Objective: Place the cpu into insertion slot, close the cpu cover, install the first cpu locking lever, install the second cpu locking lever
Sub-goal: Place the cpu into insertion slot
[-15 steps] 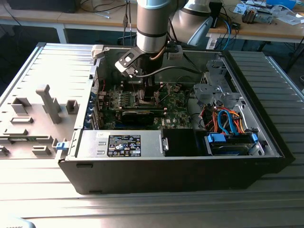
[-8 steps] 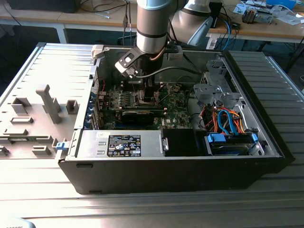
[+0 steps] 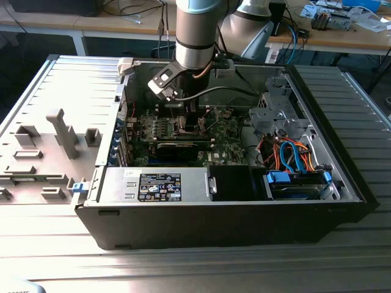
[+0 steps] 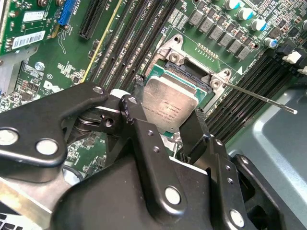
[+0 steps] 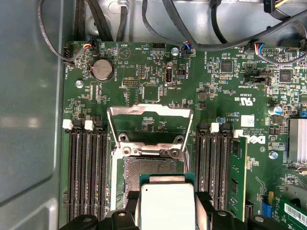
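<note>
exterior view: i see the grey robot arm [image 3: 195, 36] reaching straight down into the open black computer case [image 3: 214, 226], which lies on its side on the ribbed grey metal surface [image 3: 183, 268]. the black pincer [image 3: 190, 119] hangs low over the green motherboard [image 3: 227, 139]. from here i cannot make out what it carries.

second wrist view: the pincer [image 4: 163, 117] is pinching the small flat square cpu with its silvery-grey metal top [image 4: 170, 106], with a black finger [image 4: 129, 108] on each of two opposite edges. the cpu sits at a slant over the square dark insertion slot with its silver rim [image 4: 189, 73] and overlaps most of it. i cannot tell whether they touch. a thin silver lever rod [image 4: 259, 97] sticks out from the slot's corner, across the long black memory slots [image 4: 244, 112].

first wrist view: the clamped cpu [image 5: 165, 208] covers the near part of the insertion slot [image 5: 148, 165], whose contact field lies bare beyond it. the thin silver square-frame cpu cover [image 5: 149, 109] is swung open beyond the slot, green board showing through its window. memory slots [image 5: 86, 172] flank the slot on both sides.
</note>
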`<state>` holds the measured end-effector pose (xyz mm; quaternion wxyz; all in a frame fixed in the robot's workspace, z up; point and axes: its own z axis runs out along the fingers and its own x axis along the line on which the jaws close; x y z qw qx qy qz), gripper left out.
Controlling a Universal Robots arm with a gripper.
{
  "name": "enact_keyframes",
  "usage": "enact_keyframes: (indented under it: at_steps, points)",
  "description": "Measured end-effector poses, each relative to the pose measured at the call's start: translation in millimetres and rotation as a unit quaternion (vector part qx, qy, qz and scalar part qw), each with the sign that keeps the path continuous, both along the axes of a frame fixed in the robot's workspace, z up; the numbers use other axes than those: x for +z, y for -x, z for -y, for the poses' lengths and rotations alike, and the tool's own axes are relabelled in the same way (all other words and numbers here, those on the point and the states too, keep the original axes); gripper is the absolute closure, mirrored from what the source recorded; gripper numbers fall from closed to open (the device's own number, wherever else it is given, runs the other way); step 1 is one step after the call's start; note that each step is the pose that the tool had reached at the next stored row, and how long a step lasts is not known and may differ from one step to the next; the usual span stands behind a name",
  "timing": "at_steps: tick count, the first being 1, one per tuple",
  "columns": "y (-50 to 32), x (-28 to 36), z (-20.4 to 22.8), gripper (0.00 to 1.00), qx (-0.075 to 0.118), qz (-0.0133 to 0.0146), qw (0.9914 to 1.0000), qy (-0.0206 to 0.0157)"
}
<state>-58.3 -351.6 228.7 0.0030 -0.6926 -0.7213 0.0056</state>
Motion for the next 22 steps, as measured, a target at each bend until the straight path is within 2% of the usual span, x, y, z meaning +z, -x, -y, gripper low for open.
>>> enact_keyframes:
  at_steps: [6,12,22]
  points:
    - [0.0,-2.1,0.0,0.45,0.0,0.0,1.0,0.0]
    - [-0.2,-5.7,-6.2,0.45,0.0,0.0,1.0,0.0005]
    - [-0.5,-8.5,-8.4,0.45,0.0,0.0,1.0,0.0007]
